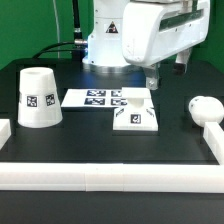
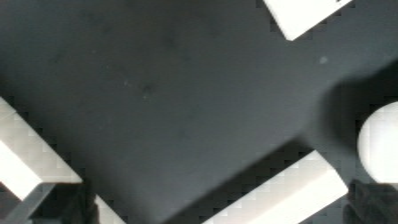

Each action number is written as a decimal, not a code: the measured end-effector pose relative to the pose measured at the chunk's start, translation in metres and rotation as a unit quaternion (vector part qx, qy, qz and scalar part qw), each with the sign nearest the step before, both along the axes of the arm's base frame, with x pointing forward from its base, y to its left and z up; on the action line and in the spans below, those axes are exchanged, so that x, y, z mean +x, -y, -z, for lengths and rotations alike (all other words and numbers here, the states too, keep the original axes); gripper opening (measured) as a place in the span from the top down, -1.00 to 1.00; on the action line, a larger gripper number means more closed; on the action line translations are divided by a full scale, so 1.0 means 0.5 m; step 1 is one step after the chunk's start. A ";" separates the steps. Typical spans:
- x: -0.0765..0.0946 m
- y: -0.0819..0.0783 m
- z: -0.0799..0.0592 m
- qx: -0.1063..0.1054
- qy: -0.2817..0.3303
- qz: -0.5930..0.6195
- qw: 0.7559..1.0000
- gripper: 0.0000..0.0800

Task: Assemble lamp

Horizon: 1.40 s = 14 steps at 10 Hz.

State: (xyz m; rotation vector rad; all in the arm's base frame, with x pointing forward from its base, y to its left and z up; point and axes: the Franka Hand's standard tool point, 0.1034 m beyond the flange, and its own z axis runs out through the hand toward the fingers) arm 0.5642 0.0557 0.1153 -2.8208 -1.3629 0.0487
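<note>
The tapered white shade (image 1: 38, 98) stands upright at the exterior view's left. The flat square base (image 1: 135, 118) lies mid-table, with a tag on its front face. The round-headed bulb (image 1: 204, 108) lies at the exterior view's right, and its head also shows in the wrist view (image 2: 377, 146). My gripper (image 1: 154, 79) hangs above the table behind the base, between base and bulb, touching neither. In the wrist view my gripper (image 2: 214, 212) is open and empty, with one dark fingertip (image 2: 43, 205) at each side of the frame and table and a white rail between them.
The marker board (image 1: 103, 98) lies flat between shade and base. White border rails run along the front (image 1: 110, 178) and the right (image 1: 211, 141); a rail crosses the wrist view (image 2: 267, 190). A white corner (image 2: 322, 14) shows at the wrist view's edge.
</note>
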 end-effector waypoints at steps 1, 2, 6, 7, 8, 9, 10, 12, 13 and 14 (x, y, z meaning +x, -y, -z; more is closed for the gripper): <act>0.000 0.000 0.000 0.000 0.000 0.000 1.000 -0.75; 0.000 0.000 0.000 0.000 0.000 0.000 1.000 -0.75; -0.076 0.005 0.009 -0.002 0.001 0.037 0.999 -0.75; -0.104 0.011 0.013 -0.005 -0.007 0.044 0.999 -0.75; -0.121 0.018 0.018 -0.006 -0.009 0.046 0.999 -0.75; -0.136 0.022 0.023 -0.007 -0.011 0.050 0.999 -0.75; -0.133 0.020 0.023 -0.007 -0.010 0.059 0.998 -0.75; -0.132 0.020 0.023 -0.008 -0.010 0.085 0.996 -0.75; -0.132 0.019 0.024 -0.009 -0.010 0.128 0.992 -0.75; -0.133 0.019 0.024 -0.011 -0.010 0.163 0.987 -0.75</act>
